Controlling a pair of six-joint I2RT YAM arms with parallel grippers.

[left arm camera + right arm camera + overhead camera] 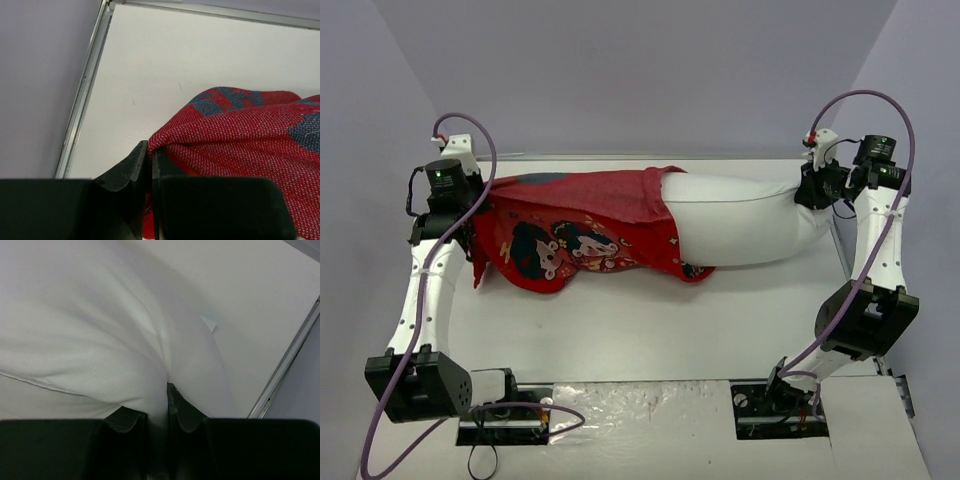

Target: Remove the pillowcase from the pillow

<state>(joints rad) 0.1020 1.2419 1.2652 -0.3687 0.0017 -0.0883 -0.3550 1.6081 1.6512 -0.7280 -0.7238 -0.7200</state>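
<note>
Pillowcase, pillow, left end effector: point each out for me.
pillowcase (580, 205), top external view, middle of the red printed fabric.
pillow (750, 222), top external view, bare white half.
left end effector (150, 150), left wrist view, between fingertips pinching red fabric.

pillowcase: red weave printed with 2 cartoon children, dark navy hair, pale faces; small flowers near the hem; dark blue patches in the left wrist view
pillow: plain white
tag: pale blue-white
desk: white, silver-grey rim
left end effector: black
right end effector: black
arms: white links, black joints
cables: purple
walls: pale lilac-grey
</note>
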